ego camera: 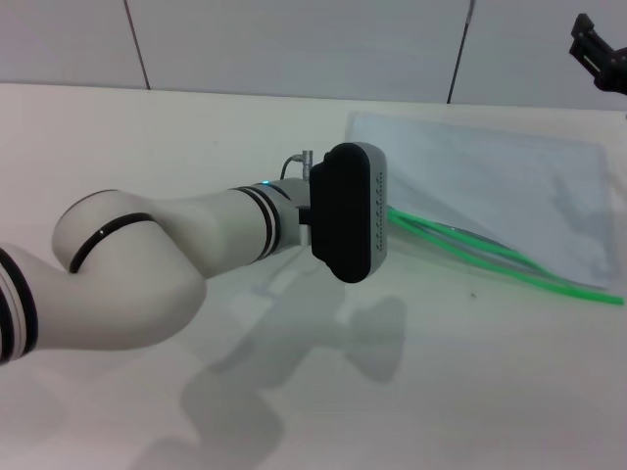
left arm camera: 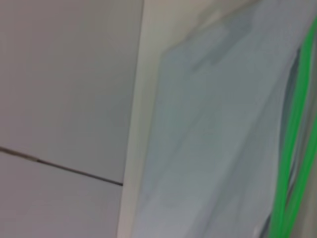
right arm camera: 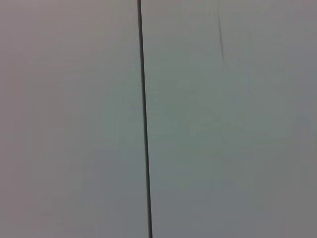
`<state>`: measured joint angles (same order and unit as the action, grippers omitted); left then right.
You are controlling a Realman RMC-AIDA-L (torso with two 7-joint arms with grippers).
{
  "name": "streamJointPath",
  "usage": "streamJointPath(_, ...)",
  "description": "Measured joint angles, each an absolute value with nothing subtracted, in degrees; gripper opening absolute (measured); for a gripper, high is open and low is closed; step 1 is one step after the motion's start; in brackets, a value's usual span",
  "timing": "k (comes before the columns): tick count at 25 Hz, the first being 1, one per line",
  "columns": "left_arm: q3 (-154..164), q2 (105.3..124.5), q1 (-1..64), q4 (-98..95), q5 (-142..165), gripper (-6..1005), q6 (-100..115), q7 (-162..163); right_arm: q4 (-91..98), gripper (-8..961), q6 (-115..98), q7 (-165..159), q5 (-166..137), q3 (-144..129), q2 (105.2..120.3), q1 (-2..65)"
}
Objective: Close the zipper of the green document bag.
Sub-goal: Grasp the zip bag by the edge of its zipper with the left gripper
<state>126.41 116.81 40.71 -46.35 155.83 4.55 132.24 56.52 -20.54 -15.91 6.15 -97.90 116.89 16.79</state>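
the head and left wrist views show the zipper strips parted; tool states unclear.

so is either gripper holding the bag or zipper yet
Cannot be told for the left gripper, hidden behind its wrist at the zipper's end; the right gripper holds nothing.

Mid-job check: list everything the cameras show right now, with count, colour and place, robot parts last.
green document bag: one, translucent pale grey-blue, flat on the table's far right.
zipper: one, bright green, along the bag's near edge; its two strips are apart, so still open.
table: one, white, under everything.
wall: grey panels with dark seams, behind the table.
left gripper: one, black and grey, at the bag's left end; fingers hidden.
right gripper: one, black, raised at the upper right corner, away from the bag.
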Motion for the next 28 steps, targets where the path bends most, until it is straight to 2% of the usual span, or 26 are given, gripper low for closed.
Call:
streamJointPath(2, 126.7, 116.81, 40.89, -46.06, 155.82, 431, 4.5, 132.23, 56.53, 818, -20.56, -15.91, 6.15, -97.95, 116.89, 16.78)
streamJointPath(5, 126.73, 116.81, 40.92, -46.0, 155.83, 301, 4.46, 132.22, 56.6, 818, -20.57, -15.91, 6.15, -98.12, 116.89, 16.82)
streamJointPath(17, 126.28, 116.71, 39.76, -45.93, 155.83, 133, 1.47, 132.53, 60.2, 817, -20.57, -18.16, 5.87, -101.72, 116.5, 16.3)
streamJointPath(24, 126.38, 116.66, 38.34, -46.82, 155.76, 88, 1.07, 132.25, 61.12, 817, -20.71, -25.84, 4.3, -103.08, 115.58, 16.25)
streamJointPath(28, 126.39, 116.64, 38.13, -47.08, 155.74, 65, 0.78, 132.24, 60.88, 816, -25.31, -37.67, -2.47, -103.05, 114.11, 15.95)
